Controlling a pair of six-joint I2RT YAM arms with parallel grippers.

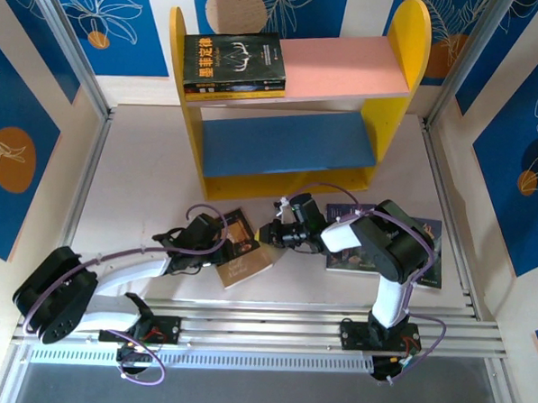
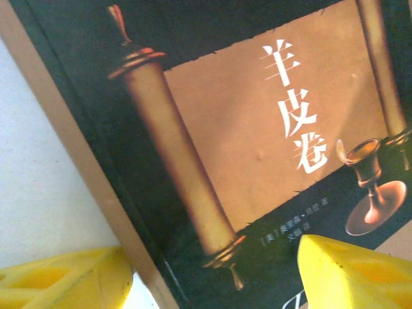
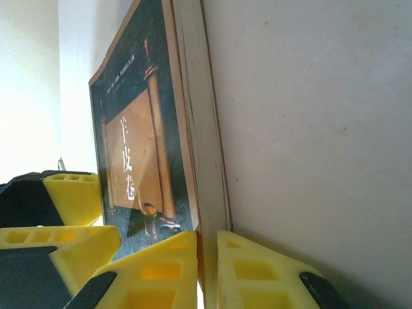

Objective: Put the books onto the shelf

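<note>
Jaws of right gripper (image 3: 207, 261) pinch the page edge of the brown book (image 1: 242, 251), thin, likely floppy; left gripper (image 2: 212, 273) holds jaws spread over its cover

Your top camera looks down from above and behind the 2 arm bases (image 1: 154, 326), facing the shelf (image 1: 297, 104) at the far side of the worktop (image 1: 135, 176). Your left wrist camera sits very close over the scroll-cover book (image 2: 244, 141); your right wrist camera views that same book edge-on from worktop level.
</note>
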